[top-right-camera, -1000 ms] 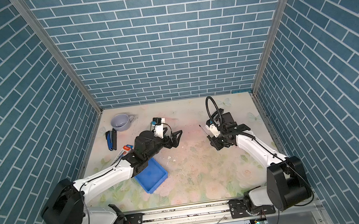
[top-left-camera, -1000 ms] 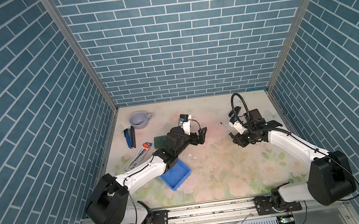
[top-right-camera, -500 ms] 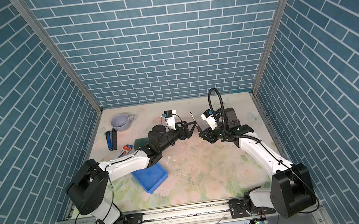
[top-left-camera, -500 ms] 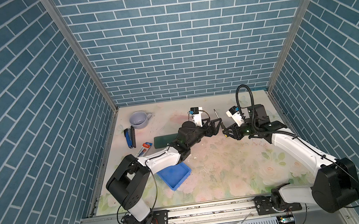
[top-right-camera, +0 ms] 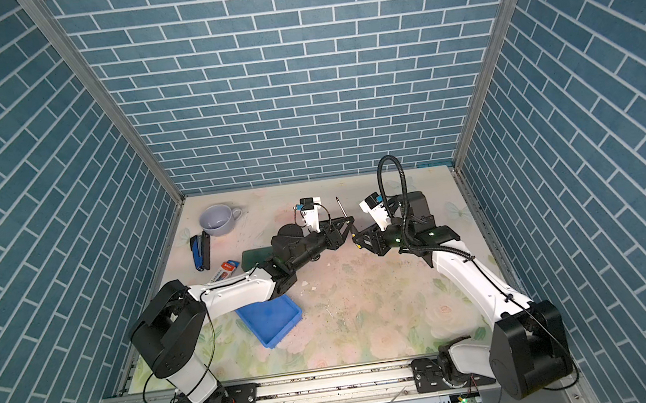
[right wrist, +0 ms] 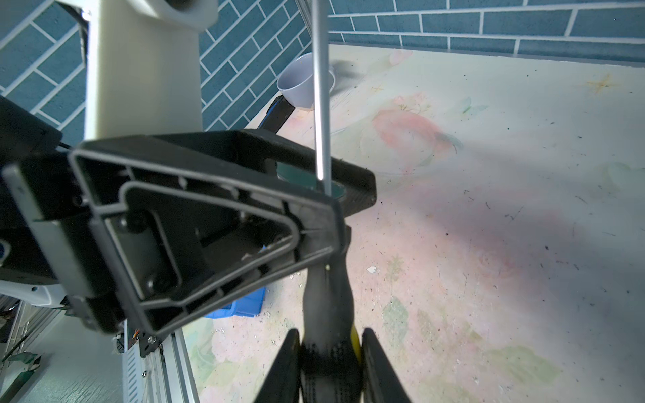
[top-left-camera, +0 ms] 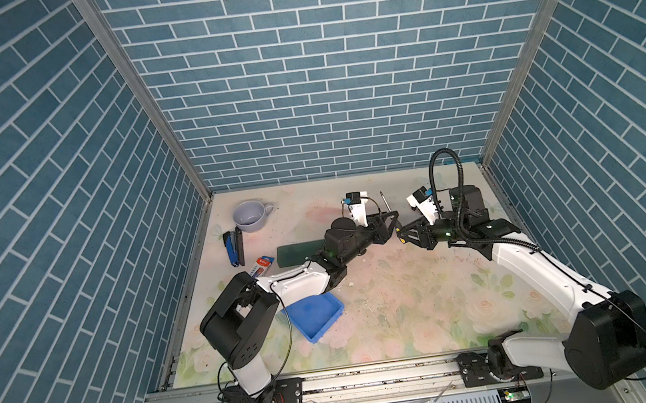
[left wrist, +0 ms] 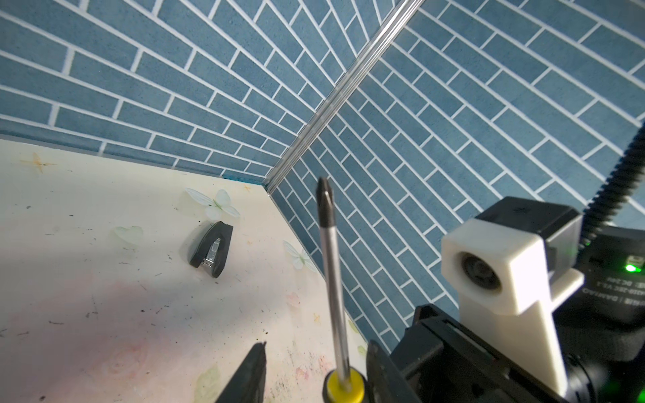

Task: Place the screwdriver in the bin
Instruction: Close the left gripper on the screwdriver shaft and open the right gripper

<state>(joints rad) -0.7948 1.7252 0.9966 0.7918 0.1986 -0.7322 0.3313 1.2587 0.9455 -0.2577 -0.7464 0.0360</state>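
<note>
The screwdriver (top-left-camera: 387, 208) is held above the bench (top-left-camera: 410, 309), shaft up, its handle clamped in the right tool (right wrist: 331, 356). The left tool (left wrist: 316, 349) is set astride the shaft, half-narrowed. A gap on one side is shown only in the left wrist view. The bin (top-left-camera: 318, 316) is placed by the top views: well apart, partly under the left forearm, so the left arm is judged the nearer.

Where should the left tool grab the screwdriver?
The bare shaft just above the yellow collar, left tool coming in level from the side. The screwdriver stands roughly upright and the right tool covers its lower handle, so the shaft is free.
</note>
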